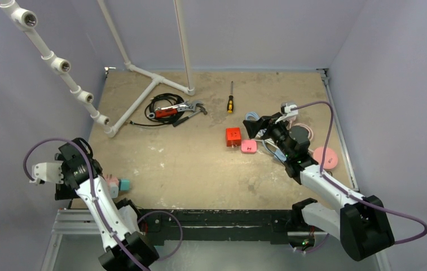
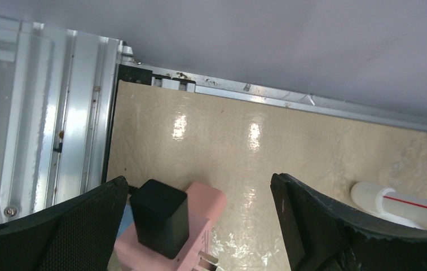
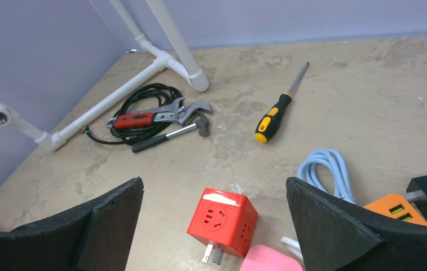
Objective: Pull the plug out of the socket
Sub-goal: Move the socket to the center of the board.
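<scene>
Tabletop (image 1: pixel 188 164) was mottled tan with pale scuffs. On it were a red cube (image 3: pixel 222 221), a pink adapter (image 3: pixel 270 259), a pale blue cable (image 3: pixel 326 172) and an orange strip (image 3: pixel 394 208) with green ports. Screwdriver (image 3: pixel 272 119) handle was yellow and black, wrench (image 3: pixel 143 119) grip red, cord (image 3: pixel 146 96) black, pipes (image 3: pixel 160 59) white; by the left arm the plug (image 2: pixel 160 217) was black, its socket (image 2: pixel 205 203) pink.

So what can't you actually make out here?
Left wrist view: the bottom edge cuts off the pink socket holding the black plug.
Top view: the left arm hides most of that socket; the plug doesn't show.
Right wrist view: a finger covers part of the orange adapter.
</scene>
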Tool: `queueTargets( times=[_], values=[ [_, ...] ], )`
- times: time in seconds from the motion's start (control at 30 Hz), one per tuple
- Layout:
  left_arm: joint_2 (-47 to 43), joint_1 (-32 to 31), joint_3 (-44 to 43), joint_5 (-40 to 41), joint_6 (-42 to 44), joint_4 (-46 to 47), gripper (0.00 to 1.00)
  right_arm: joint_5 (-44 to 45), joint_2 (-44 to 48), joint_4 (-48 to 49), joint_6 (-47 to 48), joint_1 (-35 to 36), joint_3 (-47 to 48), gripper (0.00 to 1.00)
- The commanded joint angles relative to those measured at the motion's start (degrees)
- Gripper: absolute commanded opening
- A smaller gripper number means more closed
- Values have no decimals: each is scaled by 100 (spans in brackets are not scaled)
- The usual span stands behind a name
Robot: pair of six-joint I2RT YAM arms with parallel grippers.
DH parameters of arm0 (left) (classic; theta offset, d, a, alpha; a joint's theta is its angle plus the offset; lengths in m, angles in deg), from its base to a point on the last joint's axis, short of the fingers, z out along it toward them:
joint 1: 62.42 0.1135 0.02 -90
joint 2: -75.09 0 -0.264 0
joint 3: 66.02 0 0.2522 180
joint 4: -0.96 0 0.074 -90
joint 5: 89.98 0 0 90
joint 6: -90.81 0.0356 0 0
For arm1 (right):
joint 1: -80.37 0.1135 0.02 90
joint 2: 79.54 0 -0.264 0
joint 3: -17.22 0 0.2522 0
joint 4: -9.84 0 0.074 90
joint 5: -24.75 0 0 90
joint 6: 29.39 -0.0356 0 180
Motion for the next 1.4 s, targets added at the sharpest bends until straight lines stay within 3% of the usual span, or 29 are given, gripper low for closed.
queueTargets(
  times=[0.0, 0.43, 0.6, 0.8, 1.0, 1.37],
  values=[
    [-157, 26, 3, 218, -658, -572, 98, 72, -52, -50, 91, 10, 265, 99],
    [291, 27, 609, -841, -357, 243, 95, 129, -66, -126, 117, 10, 295, 99],
    [625, -68, 592, -739, 119, 564, 65, 145, -44, -155, 120, 13, 297, 99],
    [675, -925, 382, -204, 485, 717, 49, 111, -74, -180, 108, 11, 320, 98],
    [808, -1625, 491, -556, 646, 915, 22, 192, -96, -185, 115, 9, 301, 98],
    [953, -2997, 608, -1515, 474, 1244, 13, 151, -132, -249, 119, 16, 334, 98]
  ],
)
